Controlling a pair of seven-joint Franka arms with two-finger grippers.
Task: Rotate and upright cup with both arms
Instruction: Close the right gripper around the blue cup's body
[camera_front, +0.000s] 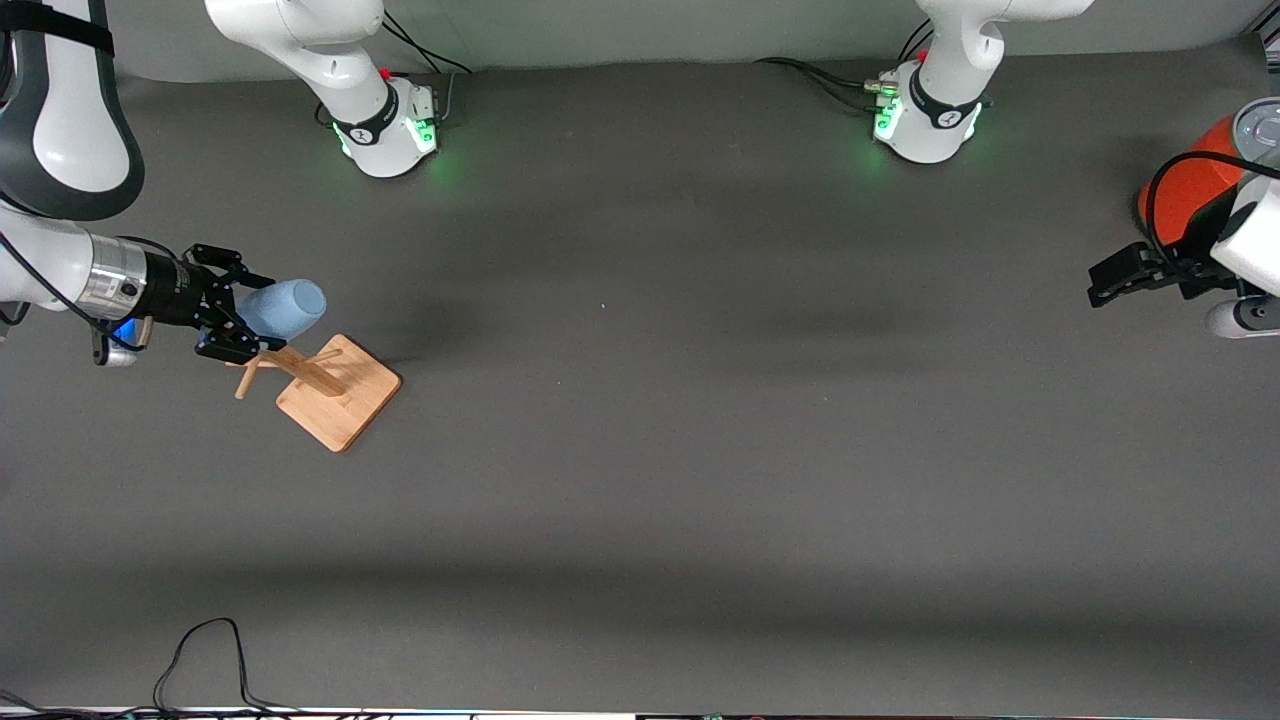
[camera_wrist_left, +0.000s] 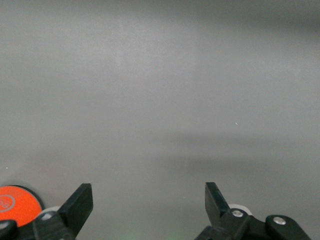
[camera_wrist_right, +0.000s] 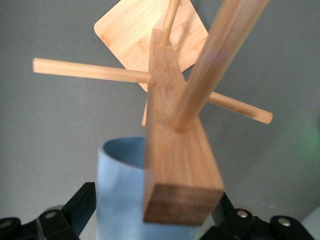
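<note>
Item one, the cup: you have a small light-blue tumbler hung on a peg of the wooden rack, tilted, its rounded base pointing toward the middle of the table and its mouth toward the right arm's end. In the right wrist view the cup shows its rim and darker inside, partly hidden by the rack's square post, with round pegs sticking out from that post.

Item two, the rack: a bamboo stand with a flat square foot resting on the grey table, near the right arm's end, roughly midway between the edge where the bases stand and the edge nearest the front camera.

Item three, the right gripper: you will find it at the cup's mouth end, over the rack's pegs, its fingers spread wide with one on each side of the cup. Whether the fingers touch the cup cannot be told. In its own wrist view both black fingers flank the blue wall with a visible gap on at least one side.

Item four, the left gripper: it waits at the left arm's end of the table, over bare surface, jaws wide and holding nothing. Its wrist view shows both fingertips well apart above plain grey.

Item five, an orange can with a grey lid, standing at the left arm's end, just beside the left arm's wrist. Its orange face also shows in a corner of the left wrist view.

Item six, a black cable looped at the table edge nearest the front camera.
</note>
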